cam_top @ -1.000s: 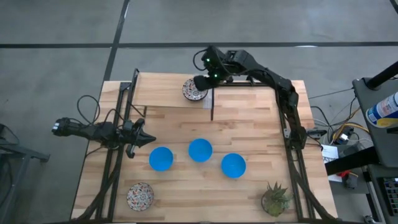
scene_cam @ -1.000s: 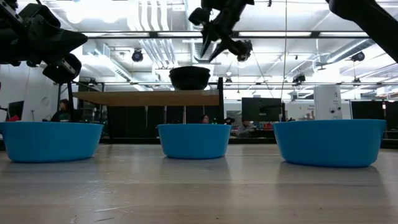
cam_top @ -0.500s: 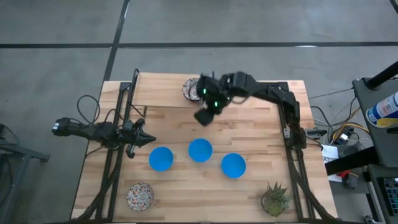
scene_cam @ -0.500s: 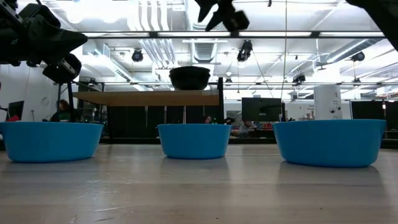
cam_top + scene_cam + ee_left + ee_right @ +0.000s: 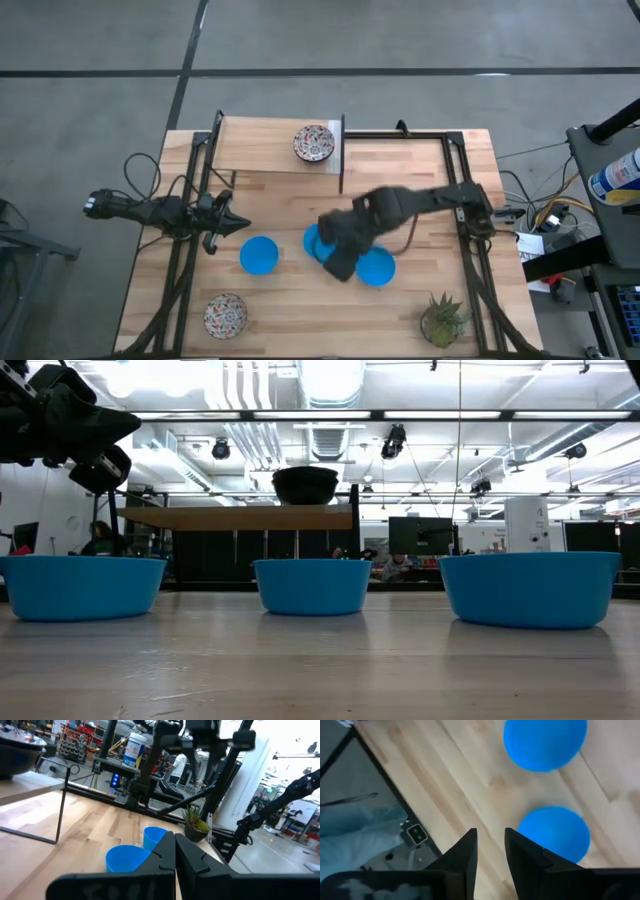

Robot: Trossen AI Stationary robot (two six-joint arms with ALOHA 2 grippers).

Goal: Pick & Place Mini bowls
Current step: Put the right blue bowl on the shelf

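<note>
Three plain blue mini bowls stand in a row on the table: the left bowl, the middle bowl, half under the right arm, and the right bowl. One patterned bowl sits on the raised wooden shelf at the far edge, and another patterned bowl sits at the near left corner. My right gripper hovers above the blue row, slightly open and empty, with two blue bowls below it. My left gripper waits shut near the left edge.
A small potted plant stands at the near right corner. The shelf's thin metal posts rise at the far side. Black arm frames run along both table sides. Bare wood lies between the shelf and the blue row.
My right gripper has swung from above the patterned bowl on the far shelf toward the near edge and now hangs over the blue bowls; it has left the low view. The patterned bowl stays on the shelf.
</note>
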